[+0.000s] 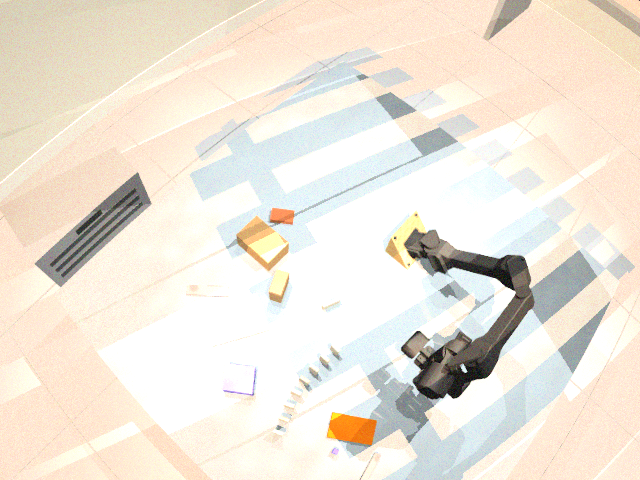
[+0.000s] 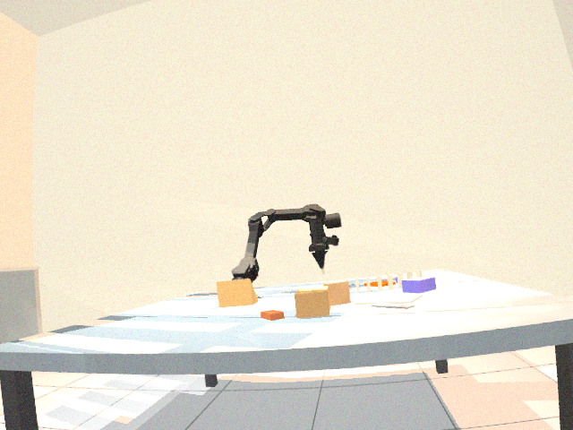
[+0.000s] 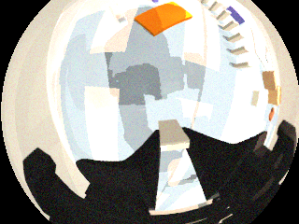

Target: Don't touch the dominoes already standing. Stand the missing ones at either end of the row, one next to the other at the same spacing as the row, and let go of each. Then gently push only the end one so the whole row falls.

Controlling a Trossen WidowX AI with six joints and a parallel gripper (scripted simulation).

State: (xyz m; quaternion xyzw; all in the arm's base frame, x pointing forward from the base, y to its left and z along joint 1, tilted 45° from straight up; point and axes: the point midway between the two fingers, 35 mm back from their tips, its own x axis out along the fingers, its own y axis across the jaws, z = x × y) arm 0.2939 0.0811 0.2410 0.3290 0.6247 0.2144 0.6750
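Observation:
My gripper [image 3: 170,133] [image 2: 322,267] is shut on a cream domino [image 3: 174,133], held between the fingertips above the table. The arm hides the fingers in the top view. Several cream dominoes stand in a slightly curved row; one standing domino [image 1: 313,370] [image 2: 379,282] [image 3: 238,50] is near its middle. The row is well apart from the gripper, at the upper right of the wrist view. Another pale domino-sized block [image 1: 330,304] [image 3: 255,98] is on the table, beyond the row's upper end in the top view, apart from the row.
An orange slab [image 1: 351,428] [image 3: 163,18] and a small purple cube [image 1: 334,451] are on one side of the row, a purple box [image 1: 239,379] [image 2: 418,285] on the other. Two wooden blocks [image 1: 262,243] [image 1: 279,285] and a red-orange block [image 1: 281,215] [image 2: 271,314] are farther off.

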